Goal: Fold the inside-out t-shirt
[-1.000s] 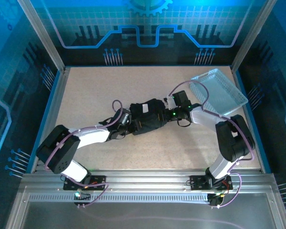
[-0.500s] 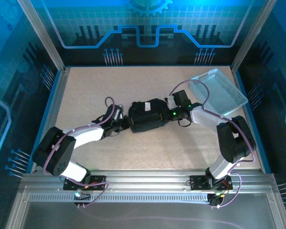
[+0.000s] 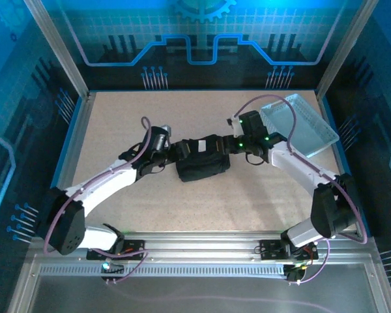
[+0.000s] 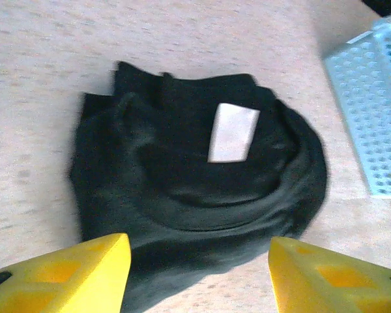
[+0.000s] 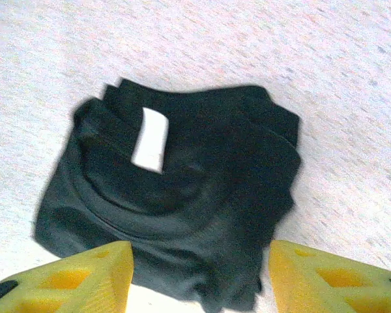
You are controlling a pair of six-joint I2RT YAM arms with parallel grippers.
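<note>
left gripper (image 4: pixel 195 253): yellow fingers (image 4: pixel 72 274) spread wide, nothing between them, no grip. right gripper (image 5: pixel 199 251): same, fingers apart, empty

both wrists point at the inside-out t-shirt (image 3: pixel 202 162), 1 from each side. it sits around the middle of the table (image 3: pixel 117 124) as a compact black bundle, with the white label (image 4: pixel 233 132) face up on top, toward the bundle's far side in the top view

key relation: the bundle lies below the 2 grippers. left tip is well above its left end, right tip well above its far-right corner. long axis runs left-right, roughly along the line joining the tips, so each gripper faces a short end. neither arm is clearly nearer, call it even

grey tray (image 3: pixel 300 124) is right rear, behind the right wrist, apart from the shirt

judgement: folded or close to it, edges a bit lumpy. any further pinch or tuck comes in along that axis; the near long edge is reachable by either arm
</note>
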